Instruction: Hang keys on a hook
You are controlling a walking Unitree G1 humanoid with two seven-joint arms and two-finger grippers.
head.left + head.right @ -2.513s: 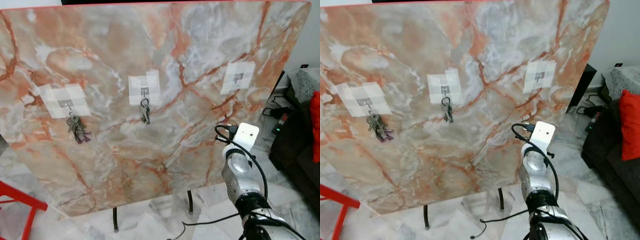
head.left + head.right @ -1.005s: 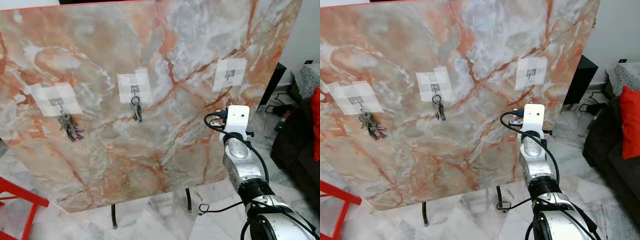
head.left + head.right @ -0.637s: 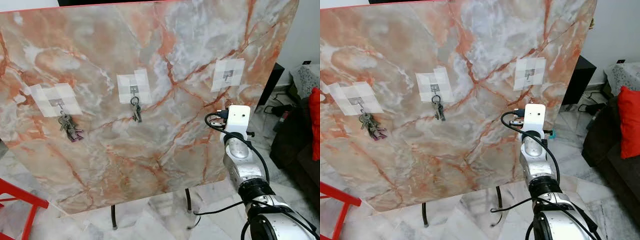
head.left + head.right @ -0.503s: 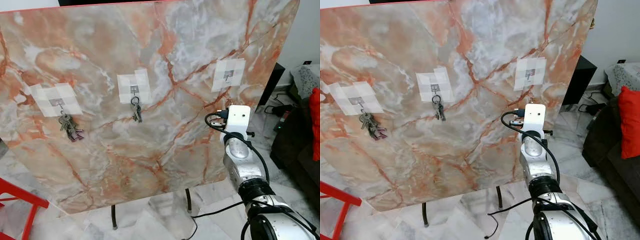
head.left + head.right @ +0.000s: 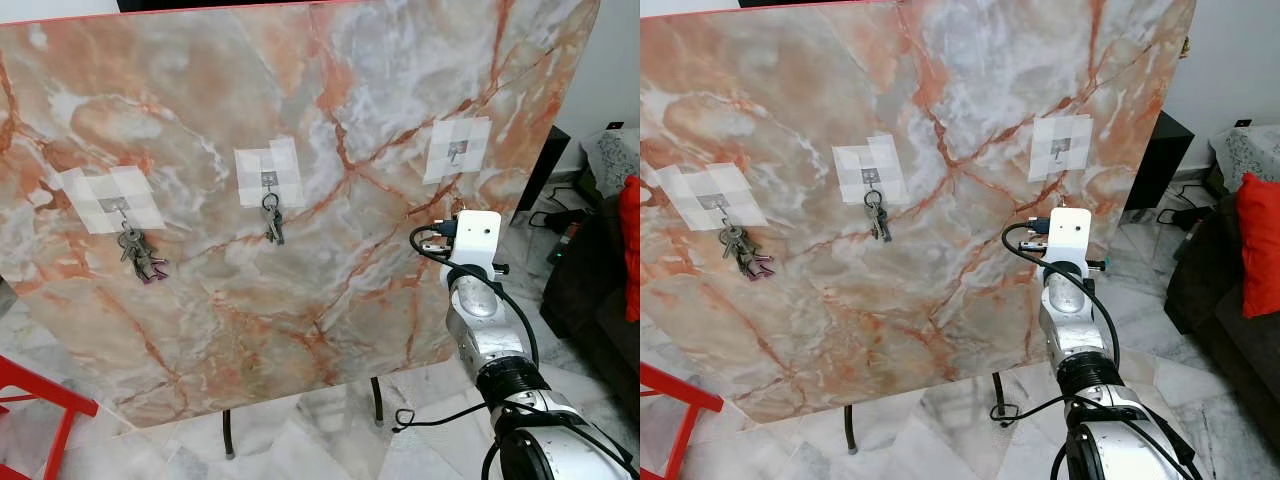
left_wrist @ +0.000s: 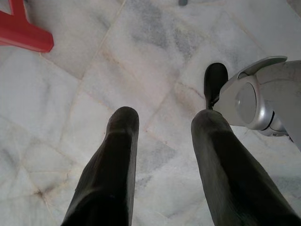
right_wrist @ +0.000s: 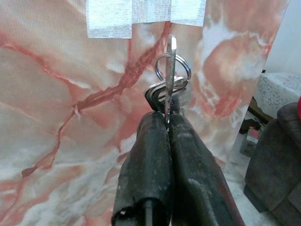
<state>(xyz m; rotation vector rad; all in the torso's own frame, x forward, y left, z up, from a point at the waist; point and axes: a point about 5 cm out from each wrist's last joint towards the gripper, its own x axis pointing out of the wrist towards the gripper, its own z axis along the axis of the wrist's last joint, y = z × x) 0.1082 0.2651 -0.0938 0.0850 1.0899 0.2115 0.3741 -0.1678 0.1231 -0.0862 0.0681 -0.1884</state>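
The right gripper (image 7: pixel 167 123) is pinching a bunch of keys (image 7: pixel 170 89) between its clenched fingers (image 7: pixel 150 155), with the key ring and one flat key sticking up past the tips. The right arm (image 5: pixel 480 320) is reaching up toward the marble board (image 5: pixel 330 290), and the keys are sitting just below the taped patch that carries the right-hand hook (image 5: pixel 456 152). That hook is bare, so the hanging itself is not yet done. The other two hooks are each carrying a bunch: the left keys (image 5: pixel 140 256) are dangling under the left hook (image 5: pixel 117 208), and the middle keys (image 5: pixel 271 221) are dangling under the middle hook (image 5: pixel 267 181). The left gripper (image 6: pixel 162 141) is hanging idle over the marble floor (image 6: pixel 70 94), its fingers (image 6: pixel 115 160) spread apart and empty. What is left, by my reading, is lifting the ring a little higher, slipping it over the right-hand hook and letting go.
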